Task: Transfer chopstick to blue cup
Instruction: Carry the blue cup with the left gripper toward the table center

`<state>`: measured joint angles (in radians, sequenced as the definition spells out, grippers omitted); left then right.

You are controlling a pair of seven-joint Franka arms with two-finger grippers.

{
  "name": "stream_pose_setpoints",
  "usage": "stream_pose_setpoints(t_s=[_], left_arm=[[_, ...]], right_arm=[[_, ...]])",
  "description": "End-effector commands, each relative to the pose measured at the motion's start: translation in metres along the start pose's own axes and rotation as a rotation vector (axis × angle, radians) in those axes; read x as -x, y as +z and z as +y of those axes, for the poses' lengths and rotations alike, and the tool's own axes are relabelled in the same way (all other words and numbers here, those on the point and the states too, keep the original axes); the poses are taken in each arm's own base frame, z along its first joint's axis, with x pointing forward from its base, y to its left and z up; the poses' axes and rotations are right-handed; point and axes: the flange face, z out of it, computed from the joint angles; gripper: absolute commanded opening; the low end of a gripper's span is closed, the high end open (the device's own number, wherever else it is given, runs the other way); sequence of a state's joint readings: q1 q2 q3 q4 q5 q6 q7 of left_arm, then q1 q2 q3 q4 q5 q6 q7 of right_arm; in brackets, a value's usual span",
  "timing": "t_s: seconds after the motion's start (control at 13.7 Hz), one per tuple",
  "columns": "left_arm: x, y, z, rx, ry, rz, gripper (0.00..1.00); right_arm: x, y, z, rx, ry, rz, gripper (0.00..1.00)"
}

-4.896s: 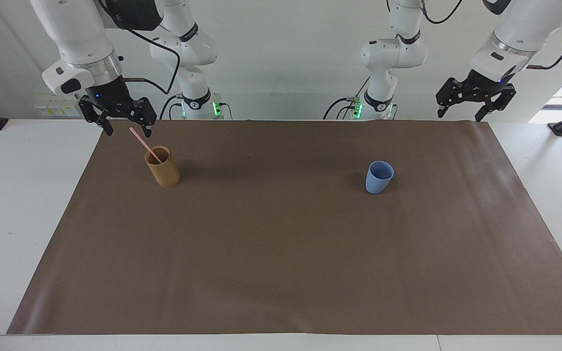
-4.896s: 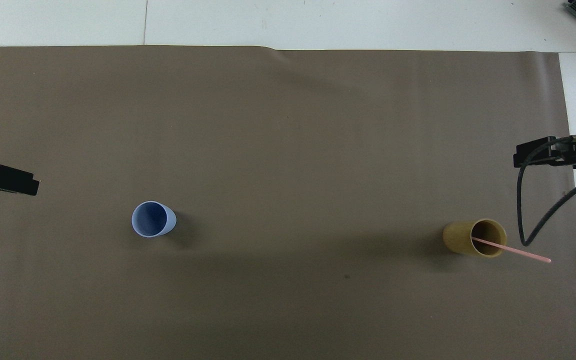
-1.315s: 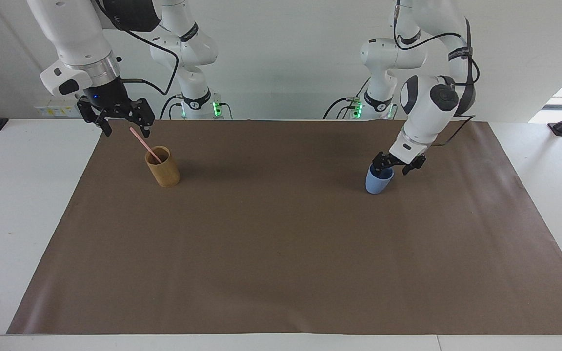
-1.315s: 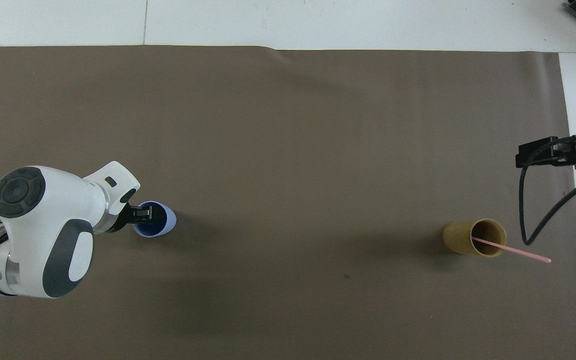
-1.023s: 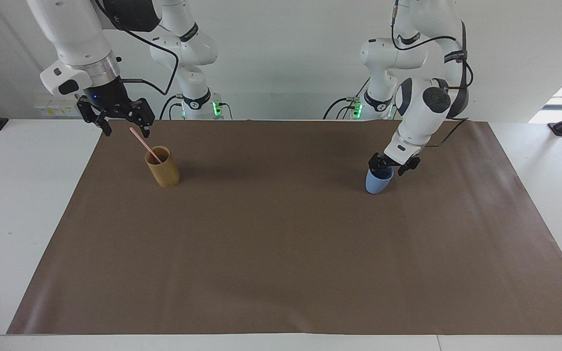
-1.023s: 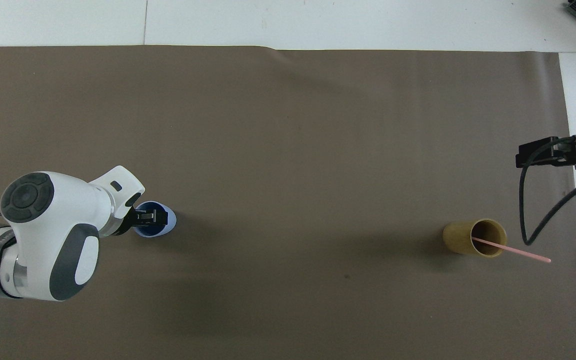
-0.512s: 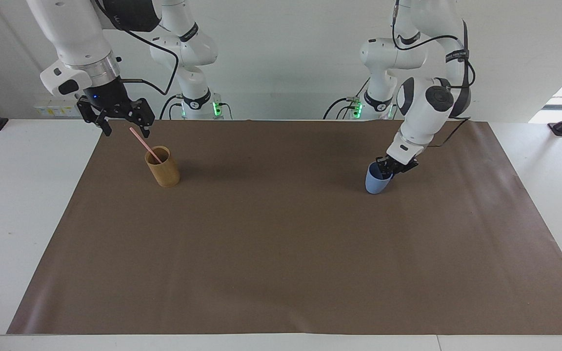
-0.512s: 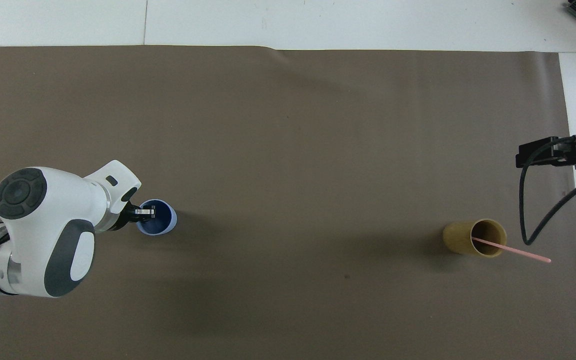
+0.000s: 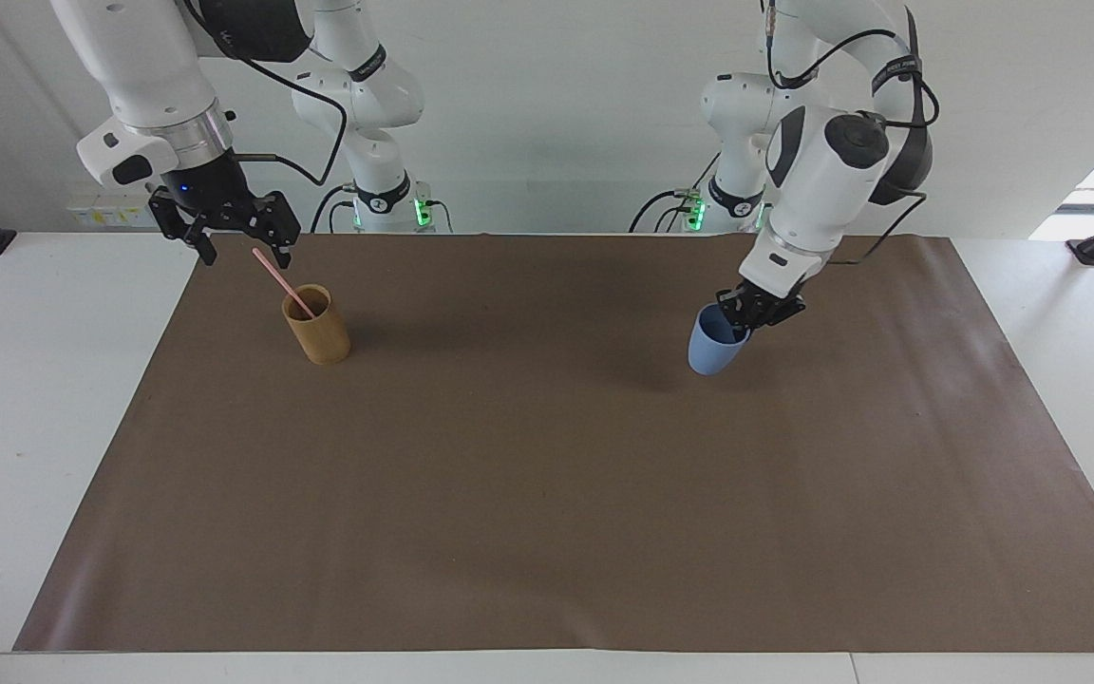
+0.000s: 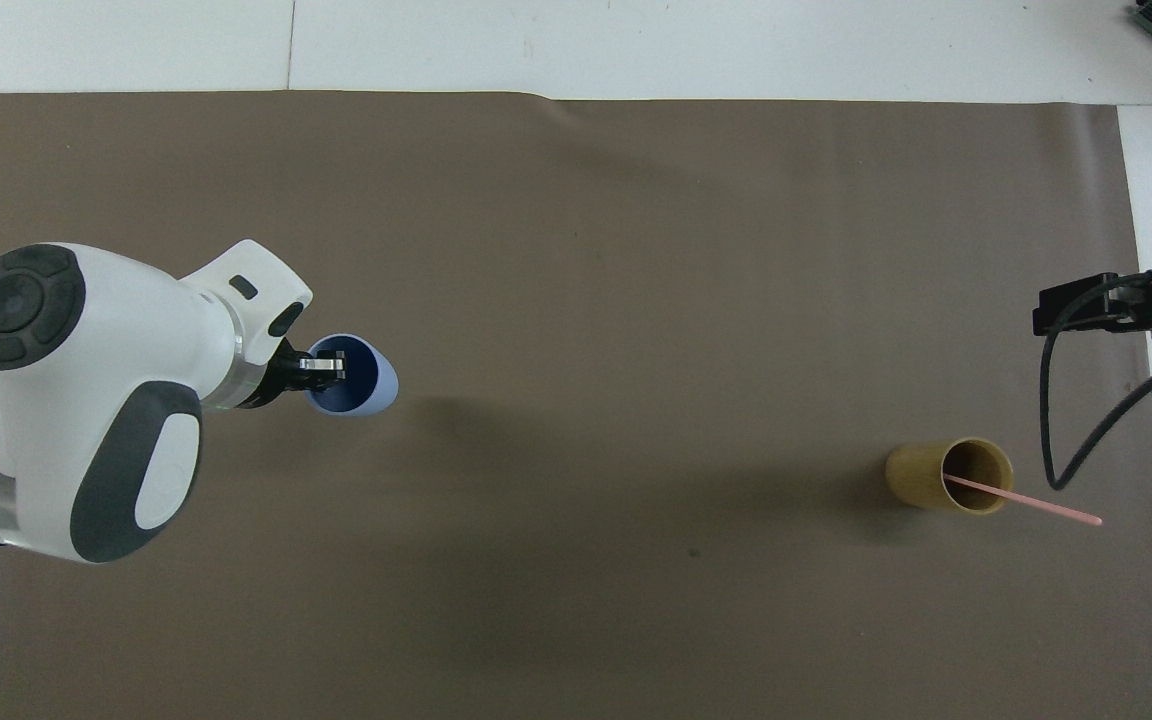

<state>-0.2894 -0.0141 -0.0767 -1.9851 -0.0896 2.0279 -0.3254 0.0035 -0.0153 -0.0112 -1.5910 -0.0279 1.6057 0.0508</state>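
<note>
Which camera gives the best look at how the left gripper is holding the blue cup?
The facing view: from the side it shows the left gripper shut on the rim of the blue cup, with the cup tilted. The overhead view shows one fingertip inside the cup's mouth, but the arm hides the rest.

Light blue cup (image 9: pixel 716 348) with a darker blue inside; pale pink chopstick (image 9: pixel 282 282); tan bamboo cup (image 9: pixel 317 326); plain brown mat (image 9: pixel 547 494); white table (image 9: pixel 34 399); 2 white-and-grey arms with black grippers.
</note>
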Motion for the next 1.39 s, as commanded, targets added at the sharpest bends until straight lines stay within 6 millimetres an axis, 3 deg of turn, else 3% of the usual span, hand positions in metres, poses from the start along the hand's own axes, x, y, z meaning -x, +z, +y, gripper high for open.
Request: stream_pose_setpoints(t_s=[0.0, 0.15, 0.44, 0.95, 1.24, 1.32], left_arm=[[-0.006, 0.003, 0.077, -0.005, 0.016, -0.043, 0.0], [-0.002, 0.029, 0.139, -0.013, 0.008, -0.061, 0.0], [0.027, 0.081, 0.202, -0.046, 0.037, -0.044, 0.0], [0.039, 0.122, 0.195, -0.06, 0.046, -0.048, 0.0], [0.047, 0.134, 0.186, -0.061, 0.053, -0.047, 0.0], [0.047, 0.134, 0.186, -0.059, 0.053, -0.044, 0.09]], right_arm=[[0.003, 0.0, 0.005, -0.019, 0.005, -0.016, 1.0], [0.006, 0.004, 0.005, -0.019, 0.005, -0.022, 1.0], [0.007, 0.004, 0.005, -0.019, 0.005, -0.014, 1.0], [0.01, 0.006, 0.005, -0.021, 0.006, -0.019, 1.0], [0.012, 0.016, 0.028, -0.09, 0.023, 0.024, 1.0], [0.016, 0.021, 0.03, -0.124, 0.011, 0.03, 1.0]])
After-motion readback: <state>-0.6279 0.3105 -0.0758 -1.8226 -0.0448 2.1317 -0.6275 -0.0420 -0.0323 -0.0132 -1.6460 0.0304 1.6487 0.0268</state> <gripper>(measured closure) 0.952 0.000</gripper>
